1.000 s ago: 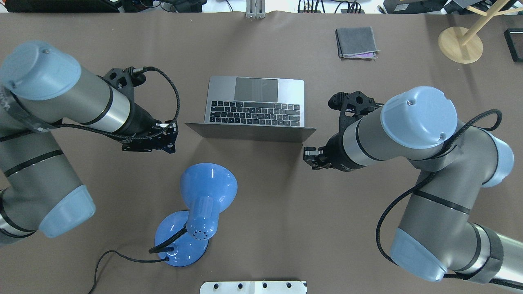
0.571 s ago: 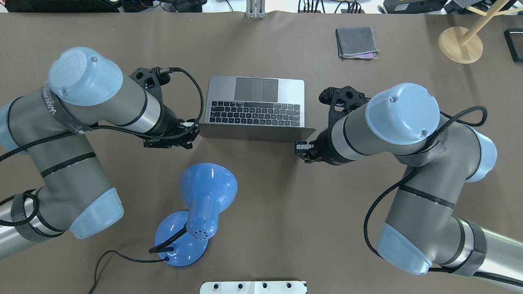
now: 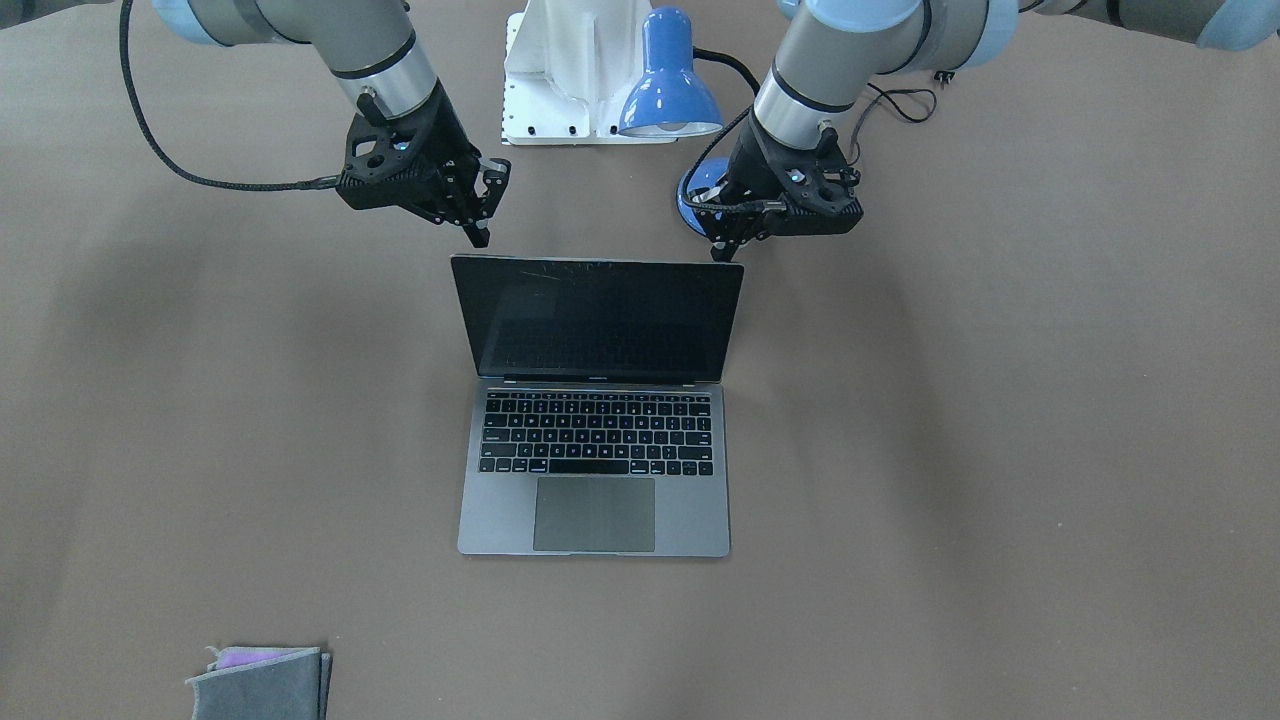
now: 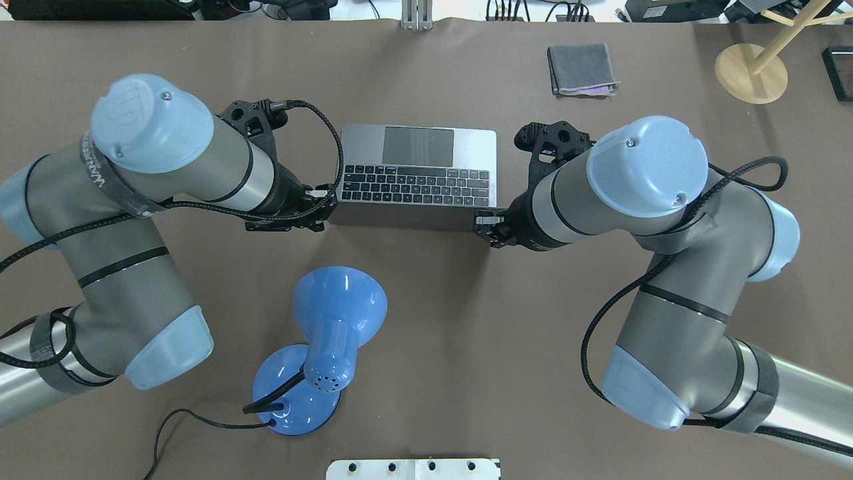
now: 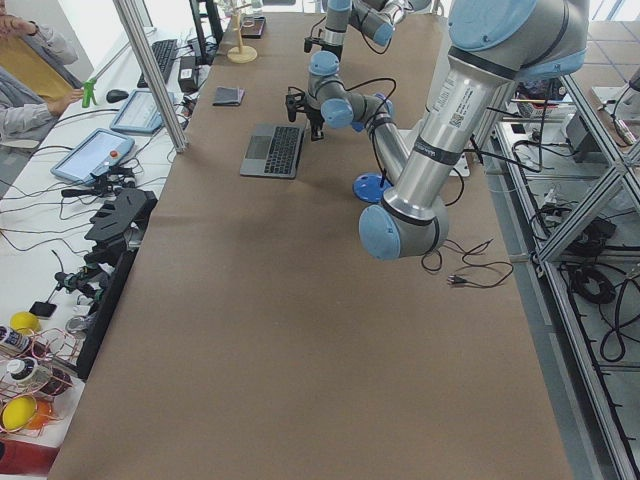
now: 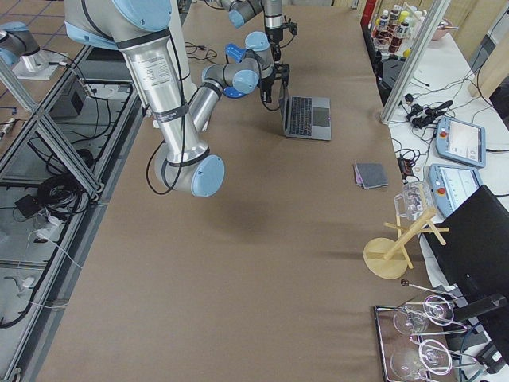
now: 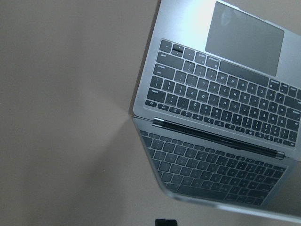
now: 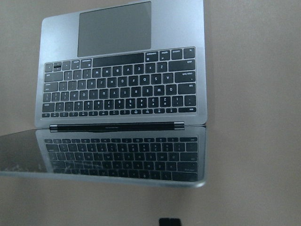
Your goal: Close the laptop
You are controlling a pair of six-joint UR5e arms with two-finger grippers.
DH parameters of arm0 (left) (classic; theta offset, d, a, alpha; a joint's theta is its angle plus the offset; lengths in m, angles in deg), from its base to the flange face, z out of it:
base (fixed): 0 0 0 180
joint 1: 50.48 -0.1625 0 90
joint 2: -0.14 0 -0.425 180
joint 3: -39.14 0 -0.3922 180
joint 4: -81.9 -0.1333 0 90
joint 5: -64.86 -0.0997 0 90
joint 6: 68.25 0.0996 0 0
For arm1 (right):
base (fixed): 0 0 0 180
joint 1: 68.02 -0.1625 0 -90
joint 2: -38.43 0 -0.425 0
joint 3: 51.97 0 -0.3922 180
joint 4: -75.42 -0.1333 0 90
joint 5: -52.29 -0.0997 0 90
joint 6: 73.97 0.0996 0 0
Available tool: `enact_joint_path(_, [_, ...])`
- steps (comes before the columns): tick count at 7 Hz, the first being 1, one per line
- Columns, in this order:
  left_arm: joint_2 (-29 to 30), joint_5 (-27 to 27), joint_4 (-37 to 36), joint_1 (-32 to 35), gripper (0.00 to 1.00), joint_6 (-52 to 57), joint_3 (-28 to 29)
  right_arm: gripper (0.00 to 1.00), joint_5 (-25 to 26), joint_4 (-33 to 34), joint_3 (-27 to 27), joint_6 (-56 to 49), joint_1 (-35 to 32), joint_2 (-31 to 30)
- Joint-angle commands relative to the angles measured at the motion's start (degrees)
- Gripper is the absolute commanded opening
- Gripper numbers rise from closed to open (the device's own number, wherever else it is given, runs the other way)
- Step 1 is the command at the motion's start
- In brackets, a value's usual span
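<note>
Brown matte surface [image 3: 1000, 420] carries the laptop [image 3: 595, 500] at its middle. It is thin grey metal, hard-edged, with its glossy black screen raised and facing away from the robot. Behind the laptop lid's top corners hang the right hand [image 3: 481, 236] and left hand [image 3: 724, 248], each pinched narrow and empty, tips just beside the rim. To close it well, I'd push both corners evenly forward and down. The slick metal offers little grip, so press near the top edge, slowly, lest the base skid or the lid slam.
</note>
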Motion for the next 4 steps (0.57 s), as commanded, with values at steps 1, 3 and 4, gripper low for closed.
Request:
enact_joint_path(1, [1.12, -4.64, 2.02, 0.00, 0.00, -0.01, 0.27, 0.00, 0.83, -0.38, -1.69, 0.22, -0.82, 1.82])
enact_joint_path(3, [1.56, -7.46, 5.19, 0.00, 0.00, -0.09, 1.94, 0.00, 0.83, -0.47, -3.78, 0.22, -2.23, 4.00])
enact_joint_path(4, [1.83, -8.70, 5.46, 0.26, 0.00, 0.08, 2.38, 0.00, 0.83, -0.55, -5.97, 0.22, -3.28, 6.02])
